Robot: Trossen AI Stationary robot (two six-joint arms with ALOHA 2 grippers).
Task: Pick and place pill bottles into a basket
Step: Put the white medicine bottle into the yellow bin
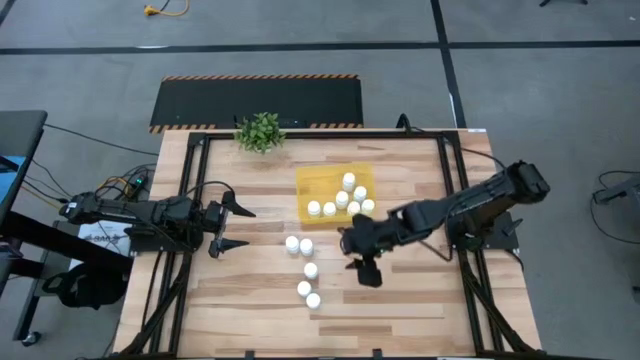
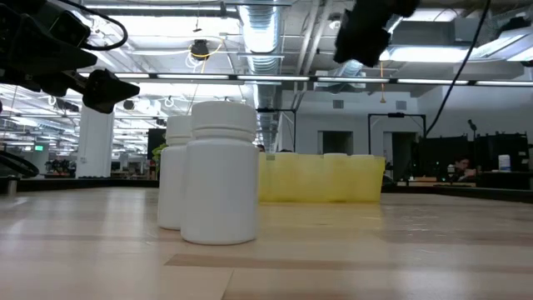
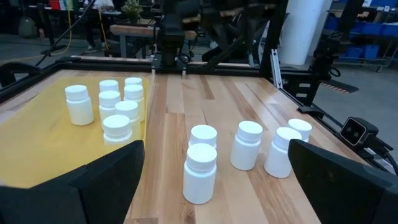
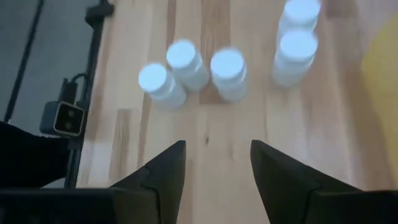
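Several white pill bottles [image 1: 311,270] stand upright on the wooden table in a loose line, near the tray's near left corner. They also show in the left wrist view [image 3: 200,171] and the right wrist view [image 4: 229,73]. Several more bottles [image 1: 349,197] stand inside the yellow tray [image 1: 312,182], the basket, at the table's middle far part. My left gripper [image 1: 234,226] is open and empty, left of the loose bottles and level with them. My right gripper [image 1: 366,272] is open and empty, held above the table to the right of the loose bottles.
A small green potted plant [image 1: 260,131] stands at the table's far edge, left of the tray. Dark frame rails [image 1: 455,215] run along the table's left and right sides. Bare wood [image 1: 400,310] lies near the front edge.
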